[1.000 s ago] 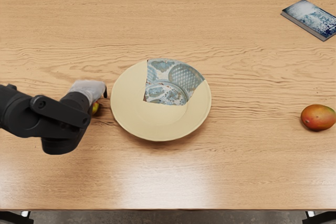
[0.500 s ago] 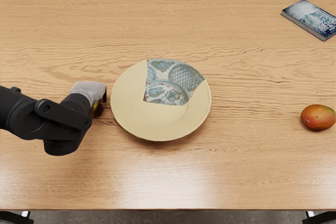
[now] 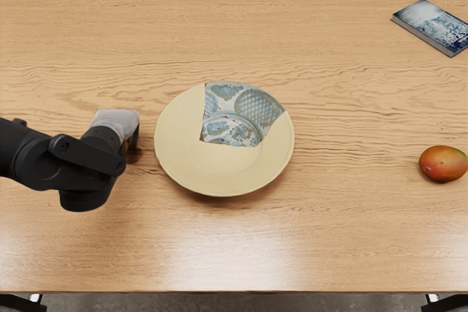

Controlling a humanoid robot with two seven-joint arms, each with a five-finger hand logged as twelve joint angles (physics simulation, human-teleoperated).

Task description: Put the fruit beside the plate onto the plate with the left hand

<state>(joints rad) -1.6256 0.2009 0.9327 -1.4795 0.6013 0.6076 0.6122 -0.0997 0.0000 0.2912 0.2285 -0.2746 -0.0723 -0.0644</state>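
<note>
Left arm (image 3: 51,166) enters from left edge, low over surface (image 3: 292,253). Left hand (image 3: 117,126) sits just beside plate (image 3: 183,158), off its left rim, apart from it. How far hand is closed, and whether it holds anything: cannot tell. Fruit beside plate not visible; judged hidden beneath hand. If so, plate lies directly right of hand, so carry is short. Mango (image 3: 442,164) well apart, far right. Book (image 3: 433,25) at far right corner. Right arm out of view.
</note>
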